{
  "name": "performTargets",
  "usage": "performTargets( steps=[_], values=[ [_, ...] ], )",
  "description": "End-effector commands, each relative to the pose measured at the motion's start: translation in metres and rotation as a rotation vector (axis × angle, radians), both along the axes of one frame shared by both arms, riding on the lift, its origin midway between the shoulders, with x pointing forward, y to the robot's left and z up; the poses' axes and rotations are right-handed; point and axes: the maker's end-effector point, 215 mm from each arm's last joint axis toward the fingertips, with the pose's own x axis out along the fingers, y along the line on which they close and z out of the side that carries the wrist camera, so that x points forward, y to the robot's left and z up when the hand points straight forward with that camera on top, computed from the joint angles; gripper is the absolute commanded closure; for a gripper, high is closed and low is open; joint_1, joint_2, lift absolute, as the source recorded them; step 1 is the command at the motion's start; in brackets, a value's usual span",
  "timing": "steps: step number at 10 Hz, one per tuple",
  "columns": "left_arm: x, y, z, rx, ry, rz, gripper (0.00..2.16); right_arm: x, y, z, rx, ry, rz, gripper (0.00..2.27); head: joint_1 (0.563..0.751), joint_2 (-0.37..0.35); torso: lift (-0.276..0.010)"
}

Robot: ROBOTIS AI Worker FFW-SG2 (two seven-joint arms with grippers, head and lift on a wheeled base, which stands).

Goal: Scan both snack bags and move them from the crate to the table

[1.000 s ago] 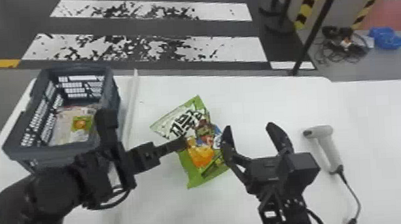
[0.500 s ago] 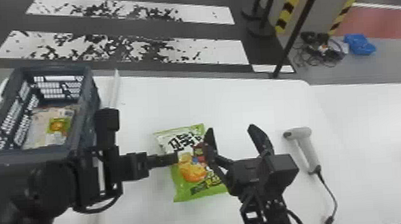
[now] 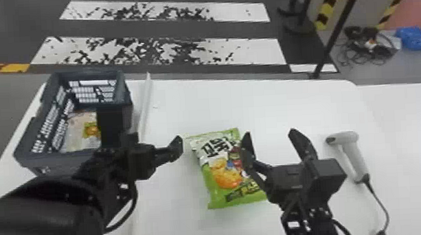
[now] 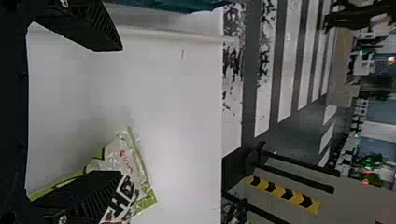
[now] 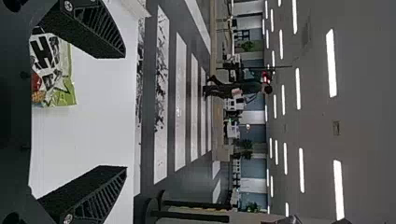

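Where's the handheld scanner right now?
In the head view, the scanner lies on the white table toward the robot's right, just right of the right gripper, its cord trailing back toward the robot.

The thick black left arm [image 3: 46, 217] enters at the head view's lower left; its black left gripper [image 3: 145, 125] stands open, flat fingers [image 4: 95, 28] widely separated. The black right arm [image 3: 308, 220] extends forward; its black right gripper [image 3: 270, 133] is open.
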Motion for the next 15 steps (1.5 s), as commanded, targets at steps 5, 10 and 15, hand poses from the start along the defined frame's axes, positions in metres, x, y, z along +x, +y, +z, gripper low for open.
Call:
performTargets(
  steps=[5,10,15],
  values=[
    [0.004,0.078,0.119,-0.003,-0.483,0.104,0.07,0.001,-0.010,-0.046,-0.023,0.157,0.017,0.09,0.695,0.026,-0.088],
    [-0.014,0.148,0.132,-0.045,-0.548,0.115,0.08,-0.005,-0.010,-0.111,0.010,0.424,0.101,0.09,0.695,0.127,-0.088],
    [-0.016,0.155,0.104,-0.061,-0.498,0.118,0.08,-0.033,-0.004,-0.172,0.248,0.718,0.226,0.10,0.695,0.169,-0.088]
  ],
)
